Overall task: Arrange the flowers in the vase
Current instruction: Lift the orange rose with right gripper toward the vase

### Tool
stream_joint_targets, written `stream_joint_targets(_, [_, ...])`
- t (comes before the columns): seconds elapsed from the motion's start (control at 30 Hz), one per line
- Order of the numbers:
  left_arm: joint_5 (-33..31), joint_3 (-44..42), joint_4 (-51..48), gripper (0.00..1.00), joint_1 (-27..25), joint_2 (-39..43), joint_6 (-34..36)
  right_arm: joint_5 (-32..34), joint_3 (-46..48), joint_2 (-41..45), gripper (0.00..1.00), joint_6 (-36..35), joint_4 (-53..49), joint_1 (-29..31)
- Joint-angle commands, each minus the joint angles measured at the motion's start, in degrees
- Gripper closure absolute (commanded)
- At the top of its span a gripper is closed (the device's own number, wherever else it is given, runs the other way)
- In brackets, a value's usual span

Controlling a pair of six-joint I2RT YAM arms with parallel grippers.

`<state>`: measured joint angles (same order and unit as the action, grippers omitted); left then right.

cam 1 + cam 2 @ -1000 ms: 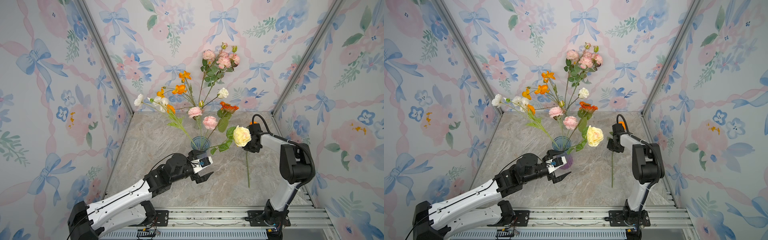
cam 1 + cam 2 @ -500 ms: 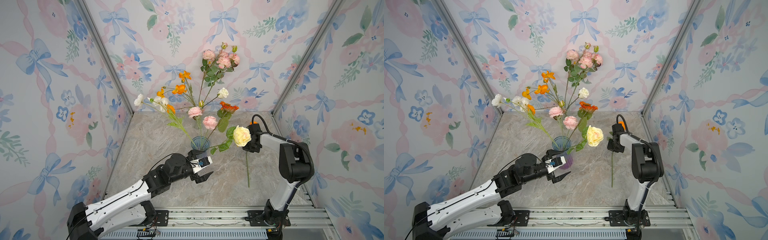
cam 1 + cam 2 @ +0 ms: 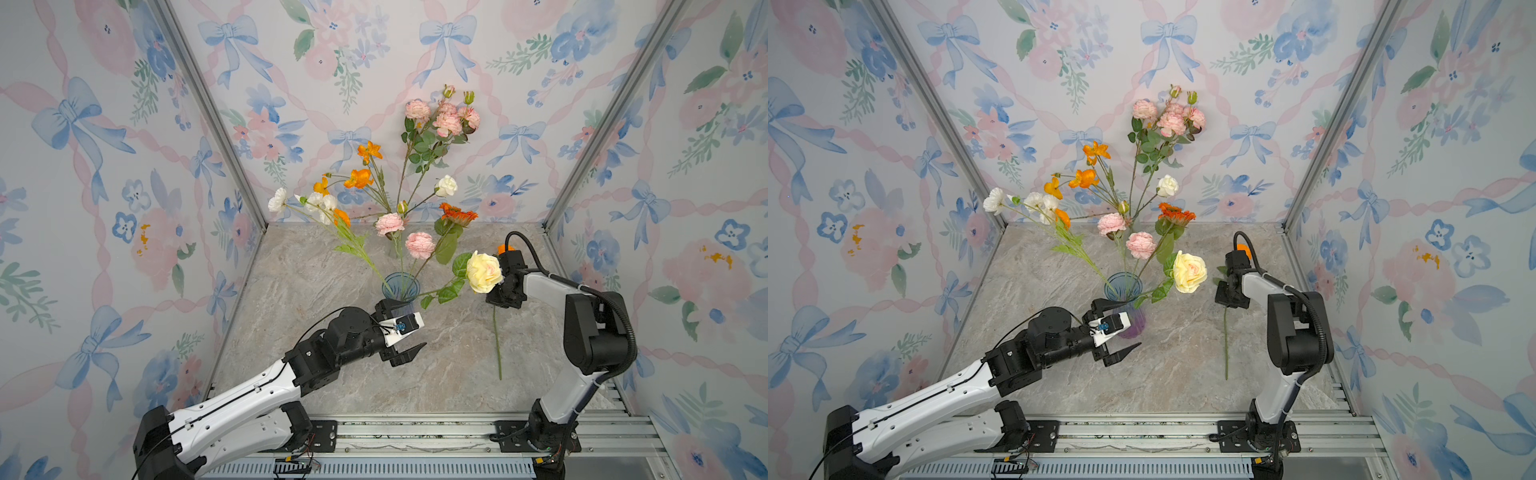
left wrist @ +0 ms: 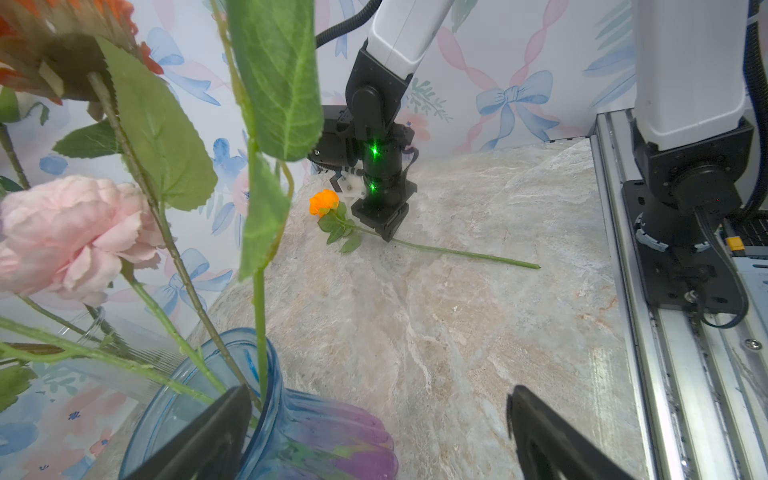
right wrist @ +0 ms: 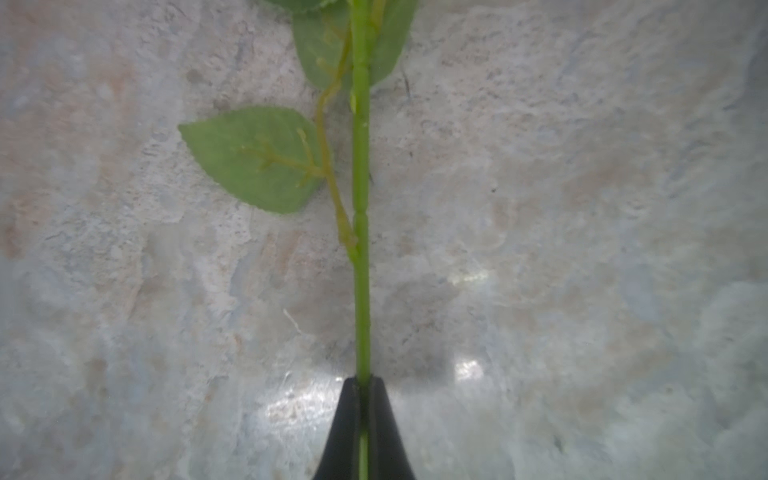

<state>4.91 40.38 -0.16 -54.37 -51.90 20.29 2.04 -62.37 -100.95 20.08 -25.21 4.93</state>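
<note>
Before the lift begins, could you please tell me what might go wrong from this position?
1. The right gripper is shut on the thin stem close to the orange bloom; the long free end may sag or twist on lifting.
2. The yellow rose leans low between that gripper and the vase, so the carried flower could snag it.
3. The left gripper stands open with one finger at the vase rim; a nudge might tip it.
</note>
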Motion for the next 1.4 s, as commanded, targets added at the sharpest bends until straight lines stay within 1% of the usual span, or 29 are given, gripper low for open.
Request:
stream_joint_targets(0.0, [-0.8, 0.8, 0.1, 0.02, -0.1, 1.1, -0.4, -2.1, 2.6, 7.9, 1.0, -0.8, 3.5, 0.3])
stream_joint_targets(0.23, [-1.4, 0.8, 0.1, 0.02, 0.0, 2.1, -0.3, -5.1, 8.4, 21.5, 1.0, 0.3, 8.6, 0.8])
stream_joint_targets(0.47, [-2.1, 0.8, 0.1, 0.02, 1.6, 5.2, -0.5, -5.7, 11.0, 37.2, 1.0, 0.8, 12.6, 1.4])
stream_joint_targets(0.67, [-3.7, 0.8, 0.2, 0.02, 2.7, 8.7, -0.5, -2.6, 9.0, 48.9, 1.0, -2.5, 15.9, 5.2])
stream_joint_targets(0.77, [-4.9, 0.8, 0.2, 0.02, 2.8, 10.7, -0.8, 0.1, 8.7, 52.6, 1.0, -4.5, 19.8, 7.7])
stream_joint_targets(0.87, [-6.8, 0.4, 0.2, 0.02, 2.8, 14.0, -2.8, 0.9, 6.7, 54.0, 1.0, -7.7, 22.7, 10.8])
stream_joint_targets(0.93, [-7.1, -0.8, 0.3, 0.02, 2.8, 16.5, -4.5, 2.3, 4.7, 54.2, 1.0, -11.3, 23.8, 13.6])
stream_joint_targets(0.97, [-7.2, -2.9, 0.3, 0.02, 2.8, 17.1, -5.1, 3.0, 3.9, 54.0, 1.0, -12.9, 24.6, 15.0])
stream_joint_targets(1.07, [-8.2, -4.6, -0.2, 0.02, 2.7, 21.6, -6.1, 3.5, 2.0, 53.2, 1.0, -17.4, 29.3, 18.3])
stream_joint_targets(1.17, [-8.9, -5.4, -0.3, 0.02, 2.7, 23.4, -6.2, 2.6, 0.4, 51.9, 1.0, -19.1, 33.9, 19.7])
stream_joint_targets(1.37, [-9.0, -5.2, -0.2, 0.02, 2.8, 22.2, -6.1, -1.3, -5.8, 47.4, 1.0, -17.8, 39.3, 21.3])
